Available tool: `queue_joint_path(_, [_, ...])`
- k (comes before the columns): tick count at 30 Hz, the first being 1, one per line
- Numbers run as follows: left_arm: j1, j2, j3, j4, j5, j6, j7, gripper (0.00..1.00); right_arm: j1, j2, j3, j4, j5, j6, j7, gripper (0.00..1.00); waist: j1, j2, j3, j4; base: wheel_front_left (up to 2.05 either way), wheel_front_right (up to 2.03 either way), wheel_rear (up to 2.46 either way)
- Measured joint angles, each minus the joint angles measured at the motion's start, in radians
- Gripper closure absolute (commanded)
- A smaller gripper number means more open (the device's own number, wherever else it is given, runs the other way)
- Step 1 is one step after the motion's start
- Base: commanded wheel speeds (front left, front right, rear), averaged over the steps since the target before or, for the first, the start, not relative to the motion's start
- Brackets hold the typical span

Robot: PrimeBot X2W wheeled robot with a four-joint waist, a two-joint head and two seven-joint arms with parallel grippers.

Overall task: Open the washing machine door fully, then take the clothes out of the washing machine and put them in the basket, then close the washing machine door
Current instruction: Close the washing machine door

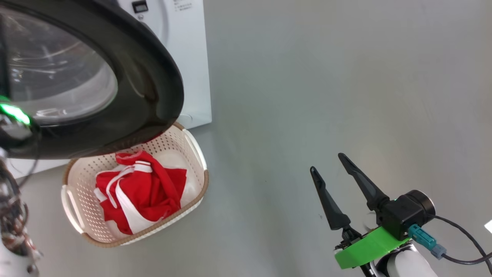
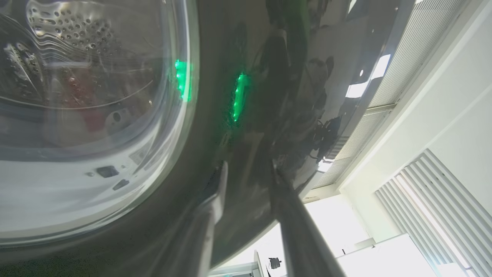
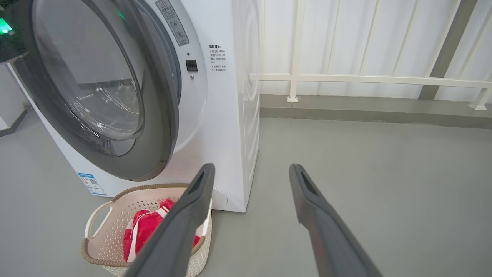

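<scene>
Grey floor: open and bare across the centre and right of the head view. In the right wrist view it runs back to a white railing along the top.

Washing machine: white body at the left of the right wrist view, its corner edge near centre frame, its top cut off by the frame.

Washing machine door: swung open, filling the upper left of the head view. Its black rim overhangs the basket and hides the basket's far edge. The glass is full of reflections, so the drum behind is hard to make out.

Basket: on the floor at lower left, just in front of the machine, with free floor to its right.

Clothes: red with white trim, bunched inside the basket.

Right gripper: lower right, over bare floor, well apart from the basket, fingers spread wide and holding nothing.

Left gripper: bottom centre of the left wrist view, tips close against the door's glossy rim, blurred. There is a gap between the fingers and nothing seen clamped in it
</scene>
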Motion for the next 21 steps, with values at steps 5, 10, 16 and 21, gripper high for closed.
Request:
queue_joint_path(5, [0.103, -0.012, -0.001, -0.052, 0.008, -0.009, -0.007, 0.0, 0.0, 0.0, -0.016, 0.013, 0.0, 0.0, 0.0, 0.0, 0.0, 0.0, -0.039, 0.018, 0.0, 0.0, 0.0])
queue_joint_path(10, [0.209, -0.012, -0.009, -0.117, 0.077, -0.066, -0.04, 0.0, 0.001, 0.0, -0.022, 0.028, 0.0, 0.0, 0.0, 0.0, 0.0, 0.0, -0.081, 0.037, 0.0, 0.0, 0.0])
queue_joint_path(16, [0.339, -0.003, -0.021, -0.157, 0.222, -0.134, -0.118, 0.0, 0.004, 0.0, -0.03, 0.037, 0.0, 0.0, 0.0, 0.0, 0.0, 0.0, -0.125, 0.054, 0.0, 0.0, 0.0])
queue_joint_path(21, [0.482, 0.036, -0.079, -0.203, 0.452, -0.174, -0.24, 0.0, 0.009, -0.001, -0.052, 0.053, 0.0, 0.0, 0.0, 0.0, 0.0, 0.0, -0.18, 0.07, 0.0, 0.0, 0.0])
